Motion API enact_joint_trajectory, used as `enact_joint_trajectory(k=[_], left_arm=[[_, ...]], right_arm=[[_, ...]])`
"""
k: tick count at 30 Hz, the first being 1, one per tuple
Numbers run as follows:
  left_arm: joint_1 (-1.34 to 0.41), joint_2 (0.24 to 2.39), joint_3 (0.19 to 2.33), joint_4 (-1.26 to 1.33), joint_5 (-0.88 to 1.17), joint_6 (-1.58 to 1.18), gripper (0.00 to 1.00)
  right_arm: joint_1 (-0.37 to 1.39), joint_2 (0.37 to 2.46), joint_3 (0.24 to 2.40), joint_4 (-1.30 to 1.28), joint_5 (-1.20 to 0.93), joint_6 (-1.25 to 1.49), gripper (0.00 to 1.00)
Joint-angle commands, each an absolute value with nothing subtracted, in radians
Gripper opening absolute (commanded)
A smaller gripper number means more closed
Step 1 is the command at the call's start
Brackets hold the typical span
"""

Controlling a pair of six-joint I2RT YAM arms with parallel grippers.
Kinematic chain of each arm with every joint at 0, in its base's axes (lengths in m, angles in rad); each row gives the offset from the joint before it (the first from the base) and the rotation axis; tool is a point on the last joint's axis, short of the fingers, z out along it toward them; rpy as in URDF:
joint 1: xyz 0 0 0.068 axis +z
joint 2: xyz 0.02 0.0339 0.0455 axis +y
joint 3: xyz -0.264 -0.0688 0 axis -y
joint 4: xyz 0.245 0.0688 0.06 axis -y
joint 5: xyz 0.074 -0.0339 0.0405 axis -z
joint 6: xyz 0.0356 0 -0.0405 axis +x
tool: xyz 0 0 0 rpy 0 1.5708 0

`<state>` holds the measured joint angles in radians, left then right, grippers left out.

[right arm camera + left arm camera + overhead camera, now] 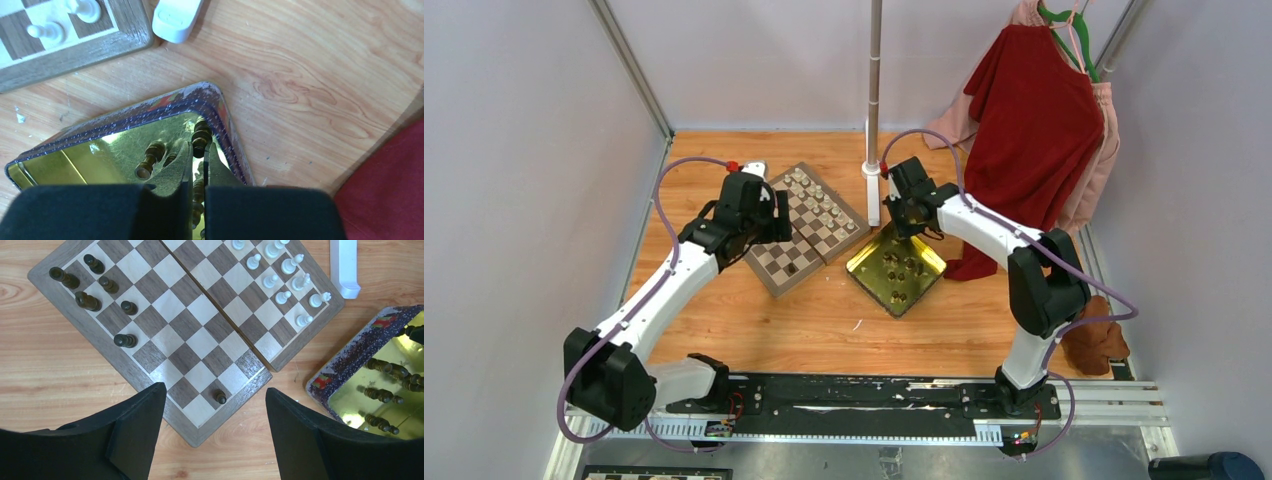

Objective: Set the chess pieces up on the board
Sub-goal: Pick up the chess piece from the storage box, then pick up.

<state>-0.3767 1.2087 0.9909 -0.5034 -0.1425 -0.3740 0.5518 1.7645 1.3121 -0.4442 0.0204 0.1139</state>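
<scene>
On pale-walled wooden tabletop (824, 320), left tool (215, 390) released (right tool (201, 149) clenched on dark piece (202, 134))

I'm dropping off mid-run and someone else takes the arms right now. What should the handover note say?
Grippers: left gripper open, empty, above a corner of the board; right gripper shut on a dark piece inside the yellow tray.
Done: white pieces stand at one end of the board; seven dark pieces stand at the other end, one apart near the corner.
Left: loose dark pieces lie in the tray; carry them over and complete the dark rows.
</scene>
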Motion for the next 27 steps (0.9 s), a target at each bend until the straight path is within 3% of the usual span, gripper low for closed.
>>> enact_joint_trajectory(k=[1,16,27], left_arm=[[-0.385,1.167,0.998,-0.496,-0.163,-0.373,0.78],[-0.385,1.127,0.98,-0.499,-0.177,-0.384,0.78],[-0.385,1.061,0.98,-0.563,-0.227,-0.358,0.78]], right_arm=[[0.555,1.728,1.379,-0.491,0.038,0.086,0.0],[0.569,1.721,1.394,-0.516,0.019,0.068,0.0],[0.703,1.831,1.647,-0.629,-0.019,0.026,0.0]])
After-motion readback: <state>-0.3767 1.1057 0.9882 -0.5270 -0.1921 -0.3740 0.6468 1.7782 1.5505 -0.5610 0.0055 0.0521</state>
